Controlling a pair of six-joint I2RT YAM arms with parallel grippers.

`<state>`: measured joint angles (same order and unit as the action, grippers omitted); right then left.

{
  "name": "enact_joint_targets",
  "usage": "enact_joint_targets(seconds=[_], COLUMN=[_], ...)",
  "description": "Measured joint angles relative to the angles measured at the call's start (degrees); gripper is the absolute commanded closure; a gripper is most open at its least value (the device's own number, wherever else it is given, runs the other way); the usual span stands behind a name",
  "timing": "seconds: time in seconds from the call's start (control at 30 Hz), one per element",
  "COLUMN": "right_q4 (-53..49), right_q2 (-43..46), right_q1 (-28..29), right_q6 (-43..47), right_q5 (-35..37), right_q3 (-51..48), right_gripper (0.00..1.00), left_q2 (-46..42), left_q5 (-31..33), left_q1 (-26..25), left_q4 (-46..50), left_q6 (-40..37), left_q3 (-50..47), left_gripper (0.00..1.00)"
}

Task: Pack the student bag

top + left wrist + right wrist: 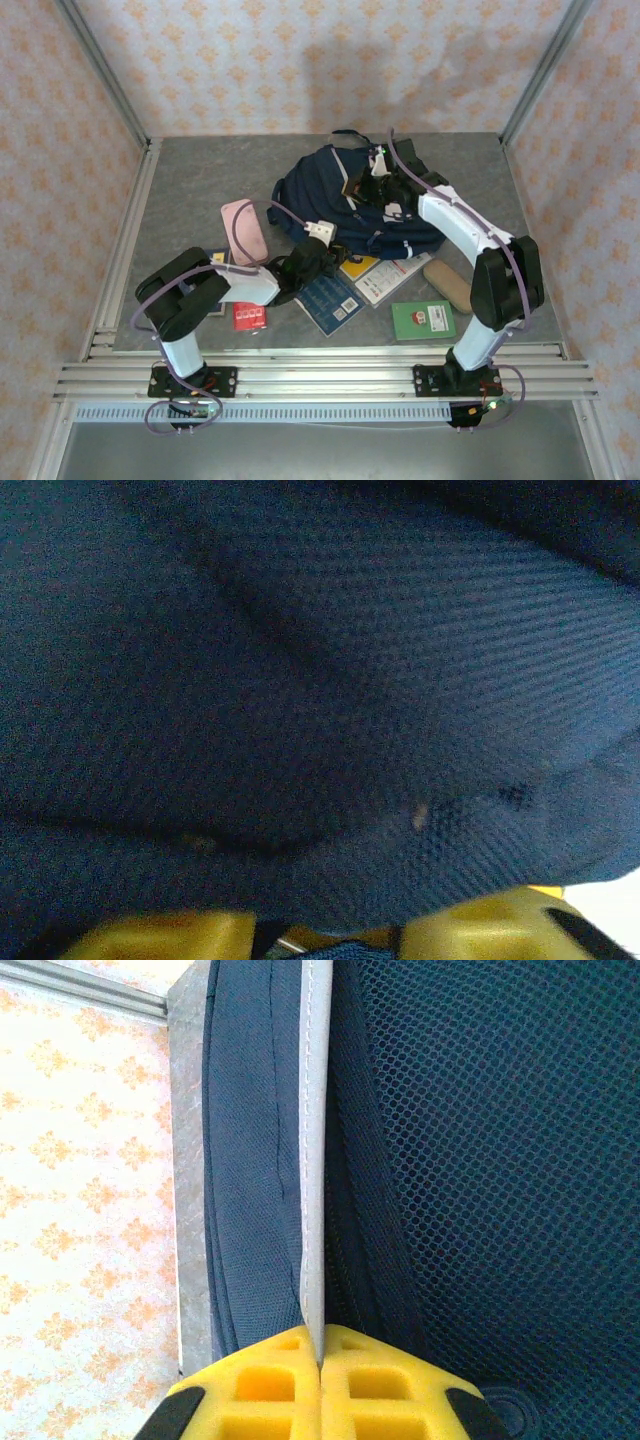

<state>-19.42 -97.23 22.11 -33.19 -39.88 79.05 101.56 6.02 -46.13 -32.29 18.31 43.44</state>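
Observation:
The student bag point(335, 195), a big navy backpack, lies at the back middle of the table. My right gripper point(388, 192) is on its upper right part. In the right wrist view the gripper point(320, 1345) is shut on the bag's thin grey trim point(315, 1160), with navy mesh point(500, 1160) to the right. My left gripper point(303, 266) is at the bag's near-left edge. In the left wrist view navy fabric point(320, 680) is pressed close to the camera. The yellow fingertips point(160, 935) stand apart with a bit of blue fabric between them; whether they pinch it is unclear.
A pink pouch point(243, 230) lies left of the bag. In front of it are a blue book point(330, 302), a yellow book point(358, 266), a white booklet point(392, 278), a green book point(422, 320), a beige case point(447, 284) and a small red item point(249, 315).

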Motion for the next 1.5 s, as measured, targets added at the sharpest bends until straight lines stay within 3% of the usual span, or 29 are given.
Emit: enact_joint_targets(seconds=[0.17,0.4,1.07,1.27,1.43,1.5], right_q4=[0.28,0.24,-3.13,-5.05,-6.51,-6.88], right_q2=[0.0,0.0,0.59,0.85,1.14,1.77], right_q1=[0.04,0.24,1.01,1.22,1.49,1.49], right_q6=[-0.48,-0.26,7.72,10.14,9.9,9.44], right_q5=[-0.04,0.07,2.51,4.17,6.4,7.69], right_q3=[-0.2,-0.2,-0.04,0.7,0.7,0.68], right_gripper=[1.0,1.0,1.0,0.96,0.61,0.53], left_q2=[1.49,1.68,-3.39,-4.09,-6.12,-7.41], left_q5=[0.02,-0.57,-1.36,-5.25,-7.1,-7.1], left_q1=[-0.02,0.0,3.43,4.28,4.28,4.28], left_q4=[-0.04,-0.09,-2.6,-2.56,-0.57,0.42], left_q6=[0.28,0.24,0.09,0.07,0.07,0.09], left_q3=[0.39,0.39,-5.86,-6.23,-7.04,-7.5], left_gripper=[0.87,0.99,1.0,1.0,1.0,1.0])
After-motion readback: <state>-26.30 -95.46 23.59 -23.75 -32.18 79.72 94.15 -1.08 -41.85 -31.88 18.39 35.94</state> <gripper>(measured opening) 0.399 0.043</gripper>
